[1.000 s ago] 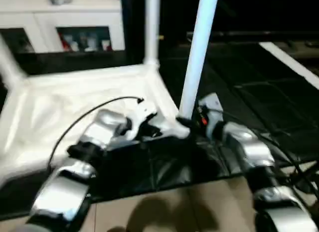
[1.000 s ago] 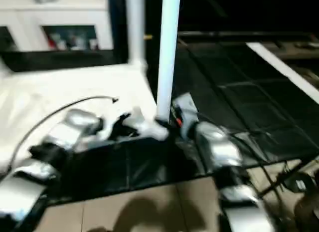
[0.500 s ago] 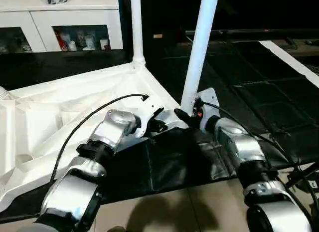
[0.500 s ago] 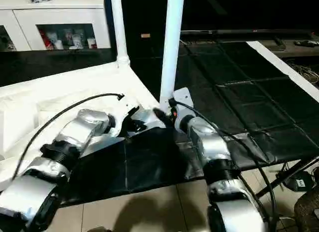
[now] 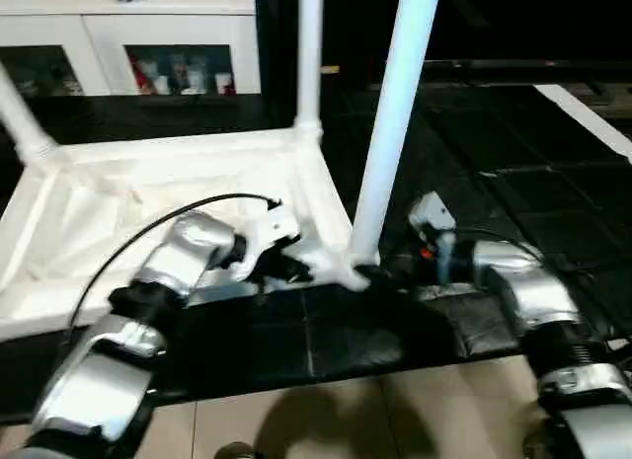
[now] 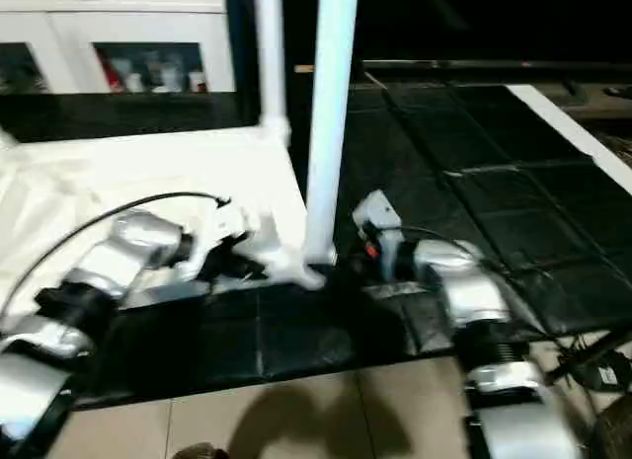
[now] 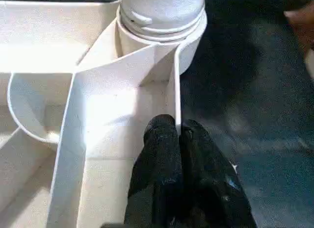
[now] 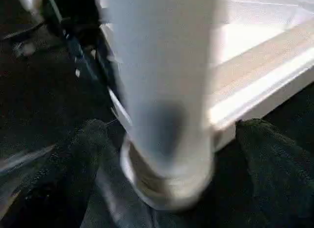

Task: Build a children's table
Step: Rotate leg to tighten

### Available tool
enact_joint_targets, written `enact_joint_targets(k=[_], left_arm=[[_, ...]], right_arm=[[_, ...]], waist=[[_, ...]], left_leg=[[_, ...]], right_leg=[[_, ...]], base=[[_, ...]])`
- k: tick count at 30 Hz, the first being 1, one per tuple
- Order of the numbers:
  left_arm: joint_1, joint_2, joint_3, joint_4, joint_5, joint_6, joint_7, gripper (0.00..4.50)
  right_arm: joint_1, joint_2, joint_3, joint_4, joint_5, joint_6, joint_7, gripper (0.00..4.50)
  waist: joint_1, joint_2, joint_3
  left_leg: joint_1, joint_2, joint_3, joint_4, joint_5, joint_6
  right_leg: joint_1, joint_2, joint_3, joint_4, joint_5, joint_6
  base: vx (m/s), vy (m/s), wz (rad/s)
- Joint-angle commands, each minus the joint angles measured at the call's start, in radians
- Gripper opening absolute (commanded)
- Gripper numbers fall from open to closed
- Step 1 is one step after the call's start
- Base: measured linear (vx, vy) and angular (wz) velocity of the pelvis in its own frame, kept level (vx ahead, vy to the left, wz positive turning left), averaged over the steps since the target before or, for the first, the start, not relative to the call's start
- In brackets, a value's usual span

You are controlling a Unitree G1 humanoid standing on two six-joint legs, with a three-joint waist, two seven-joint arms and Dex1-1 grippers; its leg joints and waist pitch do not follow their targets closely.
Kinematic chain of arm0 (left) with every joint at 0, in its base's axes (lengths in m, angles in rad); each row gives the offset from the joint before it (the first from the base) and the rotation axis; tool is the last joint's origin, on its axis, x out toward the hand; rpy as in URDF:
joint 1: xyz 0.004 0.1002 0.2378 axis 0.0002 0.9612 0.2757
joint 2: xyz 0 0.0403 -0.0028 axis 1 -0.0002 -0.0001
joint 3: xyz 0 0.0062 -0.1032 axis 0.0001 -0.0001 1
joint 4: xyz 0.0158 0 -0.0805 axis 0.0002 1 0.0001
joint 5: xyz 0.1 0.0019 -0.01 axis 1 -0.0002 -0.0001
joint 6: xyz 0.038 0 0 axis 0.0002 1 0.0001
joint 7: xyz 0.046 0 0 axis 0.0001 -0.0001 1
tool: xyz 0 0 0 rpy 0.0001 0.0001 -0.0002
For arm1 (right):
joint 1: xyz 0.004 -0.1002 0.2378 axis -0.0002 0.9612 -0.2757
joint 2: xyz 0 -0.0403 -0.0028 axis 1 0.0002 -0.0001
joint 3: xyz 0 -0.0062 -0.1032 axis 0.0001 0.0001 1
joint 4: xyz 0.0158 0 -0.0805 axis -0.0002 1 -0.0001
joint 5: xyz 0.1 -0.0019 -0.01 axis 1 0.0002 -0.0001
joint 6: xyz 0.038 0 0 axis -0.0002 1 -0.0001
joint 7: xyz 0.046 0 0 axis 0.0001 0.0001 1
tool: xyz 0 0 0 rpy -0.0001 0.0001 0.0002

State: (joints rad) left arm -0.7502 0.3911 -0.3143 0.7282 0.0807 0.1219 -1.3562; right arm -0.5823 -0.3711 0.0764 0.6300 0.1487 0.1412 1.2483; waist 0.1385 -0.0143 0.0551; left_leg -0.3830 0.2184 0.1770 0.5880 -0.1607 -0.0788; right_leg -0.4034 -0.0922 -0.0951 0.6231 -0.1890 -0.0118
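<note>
The children's table (image 5: 178,197) lies upside down on a black mat (image 5: 326,331), its rectangular top facing down and its underside facing up. The underside is a shallow white tray bounded by a raised frame, with thin moulded ribs crossing the interior. The material appears to be smooth, matte white plastic. Three legs rise from the corners in view: a near right leg (image 5: 395,114), a far right leg (image 5: 309,54) and a far left leg (image 5: 22,118). Each leg is a long, round, plain white tube. In the left wrist view the near right leg seats in a round collared socket (image 7: 162,22) at the frame corner, with curved rib walls running into it.

The table occupies the left and centre of the scene. The mat is dark, slightly glossy and creased into panels; it extends to the right, well beyond the table. A pale tiled floor (image 5: 326,420) borders the mat's near edge. A white glass-door cabinet (image 5: 148,44) stands at the far left.

The left gripper (image 7: 179,135) is at the near right corner, its two black fingers pressed together on a thin upright frame rib just beside the socket. The right gripper (image 8: 167,135) has its fingers spread wide, one on each side of the near right leg's base, clear of it.
</note>
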Motion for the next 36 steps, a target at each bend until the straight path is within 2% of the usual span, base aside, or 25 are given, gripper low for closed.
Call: enact_joint_targets(k=[1, 4, 5, 7, 8, 10, 11, 15, 17, 22, 30, 36], left_arm=[[-0.006, 0.000, -0.035, -0.050, -0.015, -0.033, -0.089, 0.00], [0.004, 0.038, -0.081, -0.058, 0.005, -0.071, -0.168, 0.00], [0.005, 0.041, -0.088, -0.057, 0.010, -0.079, -0.176, 0.00], [0.003, 0.041, -0.090, -0.054, 0.013, -0.087, -0.177, 0.00], [0.002, 0.039, -0.089, -0.055, 0.013, -0.087, -0.175, 0.00], [0.001, 0.033, -0.085, -0.059, 0.010, -0.081, -0.171, 0.00], [0.001, 0.030, -0.084, -0.061, 0.007, -0.078, -0.169, 0.00], [0.001, 0.028, -0.088, -0.062, 0.002, -0.084, -0.169, 0.00], [0.000, 0.028, -0.089, -0.059, 0.002, -0.089, -0.170, 0.00], [-0.001, 0.026, -0.088, -0.054, 0.004, -0.092, -0.167, 0.00], [-0.005, 0.025, -0.086, -0.042, 0.009, -0.096, -0.154, 0.00], [-0.011, 0.010, -0.075, -0.030, 0.011, -0.075, -0.115, 0.00]], right_arm=[[-0.009, -0.011, 0.013, -0.017, 0.015, -0.007, 0.054, 4.40], [-0.026, -0.026, 0.054, 0.000, 0.015, -0.011, 0.155, 4.40], [-0.029, -0.025, 0.059, 0.002, 0.018, -0.009, 0.174, 4.40], [-0.035, -0.022, 0.064, 0.009, 0.021, -0.009, 0.190, 4.40], [-0.041, -0.017, 0.067, 0.015, 0.024, -0.007, 0.199, 4.40], [-0.050, -0.006, 0.071, 0.027, 0.029, 0.002, 0.211, 4.13], [-0.053, -0.002, 0.073, 0.032, 0.031, 0.004, 0.218, 4.13], [-0.062, 0.005, 0.088, 0.049, 0.032, 0.003, 0.250, 3.69], [-0.066, 0.007, 0.090, 0.056, 0.036, 0.009, 0.266, 3.62], [-0.075, 0.010, 0.093, 0.068, 0.038, 0.015, 0.283, 3.14], [-0.083, 0.015, 0.097, 0.084, 0.044, 0.016, 0.304, 2.45], [-0.064, 0.022, 0.089, 0.062, 0.055, 0.029, 0.292, 2.13]], waist=[[-0.004, 0.005, -0.075], [0.003, 0.004, -0.074], [0.003, -0.002, -0.073], [0.005, 0.003, -0.072], [0.005, -0.005, -0.072], [0.005, -0.001, -0.071], [0.004, -0.006, -0.071], [0.007, -0.003, -0.074], [0.006, -0.006, -0.074], [0.007, -0.003, -0.073], [0.008, -0.004, -0.075], [0.010, -0.003, -0.076]], left_leg=[[0.022, 0.022, 0.003, -0.061, -0.189, 0.053], [0.022, 0.022, 0.002, -0.063, -0.211, 0.039], [0.023, 0.022, 0.003, -0.063, -0.215, 0.040], [0.025, 0.025, 0.002, -0.064, -0.226, 0.033], [0.026, 0.025, 0.003, -0.065, -0.230, 0.029], [0.023, 0.024, 0.001, -0.066, -0.232, 0.024], [0.022, 0.024, 0.001, -0.066, -0.231, 0.024], [0.022, 0.024, 0.001, -0.063, -0.203, 0.029], [0.020, 0.023, 0.002, -0.062, -0.197, 0.034], [0.021, 0.024, 0.001, -0.063, -0.204, 0.034], [0.020, 0.023, 0.001, -0.061, -0.191, 0.034], [0.022, 0.023, 0.002, -0.061, -0.193, 0.034]], right_leg=[[0.056, -0.058, 0.051, -0.063, -0.080, -0.263], [0.054, -0.058, 0.050, -0.065, -0.114, -0.256], [0.053, -0.058, 0.050, -0.066, -0.120, -0.255], [0.050, -0.060, 0.051, -0.066, -0.137, -0.253], [0.049, -0.060, 0.051, -0.067, -0.148, -0.254], [0.050, -0.061, 0.051, -0.066, -0.165, -0.249], [0.051, -0.061, 0.051, -0.067, -0.169, -0.247], [0.050, -0.061, 0.051, -0.063, -0.143, -0.248], [0.051, -0.060, 0.051, -0.062, -0.128, -0.251], [0.050, -0.061, 0.051, -0.064, -0.153, -0.245], [0.052, -0.061, 0.051, -0.061, -0.132, -0.250], [0.051, -0.060, 0.051, -0.062, -0.133, -0.251]], base=[[0.000, 0.000, 0.00], [0.000, 0.000, 0.00], [0.000, 0.000, 0.00], [0.000, 0.000, 0.00], [0.000, 0.000, 0.00], [0.000, 0.000, 0.00], [0.000, 0.000, 0.00], [0.000, 0.000, 0.00], [0.000, 0.000, 0.00], [0.000, 0.000, 0.00], [0.000, 0.000, 0.00], [0.000, 0.000, 0.00]])
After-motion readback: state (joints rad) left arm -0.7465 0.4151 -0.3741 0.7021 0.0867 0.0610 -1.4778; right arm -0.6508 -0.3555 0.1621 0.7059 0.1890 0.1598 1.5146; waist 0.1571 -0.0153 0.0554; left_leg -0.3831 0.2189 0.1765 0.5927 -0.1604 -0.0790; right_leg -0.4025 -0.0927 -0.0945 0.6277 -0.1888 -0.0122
